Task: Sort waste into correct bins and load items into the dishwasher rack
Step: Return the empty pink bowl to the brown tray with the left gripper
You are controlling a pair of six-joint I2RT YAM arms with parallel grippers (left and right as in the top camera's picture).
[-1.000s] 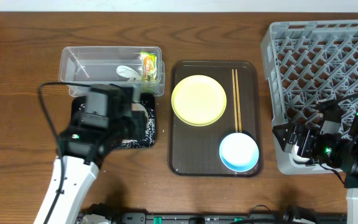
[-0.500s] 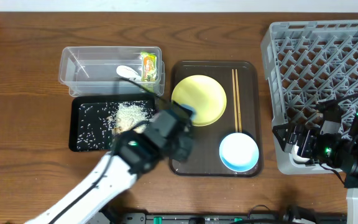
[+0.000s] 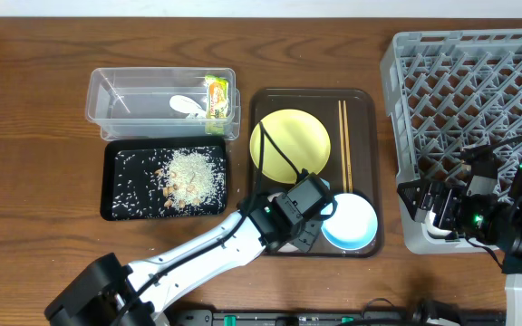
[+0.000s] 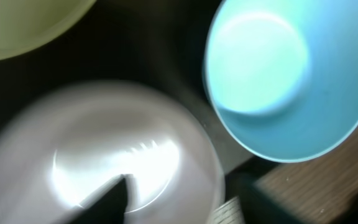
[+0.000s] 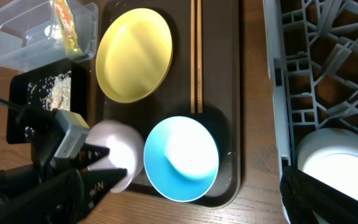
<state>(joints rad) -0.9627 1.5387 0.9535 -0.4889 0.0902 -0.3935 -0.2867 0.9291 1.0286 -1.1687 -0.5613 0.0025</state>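
The white bowl [image 5: 118, 146] sits at the near left corner of the brown serving tray [image 3: 359, 136]. It is right up against the light-blue bowl [image 5: 180, 158], which lies on its right. It's round, plain, glossy white and smaller than its blue neighbour. Being round, it has no long axis to line up on, so any stretch of rim will do.

The left pincer [image 5: 107, 165] is right on it. In the left wrist view we see one dark finger inside the bowl and a dark shape beyond the rim, so the jaws look to straddle the wall. That view is badly blurred, but they are opening to let go of the rim.

Behind the bowls lies the pale-yellow plate [image 3: 290, 145]. The chopsticks [image 3: 342, 145] run front to back along the tray's right side.

The relation that matters is where the dishwasher rack [image 3: 478, 81] lies. It stands well off to the right across the counter [image 3: 25, 109], past the blue bowl. The left arm is the one at the bowl, while the right pincer [image 3: 420, 206] is nearer the rack, spread wide at its near left edge. We judge the carry is over, with the white bowl just set down on the tray and being let go.
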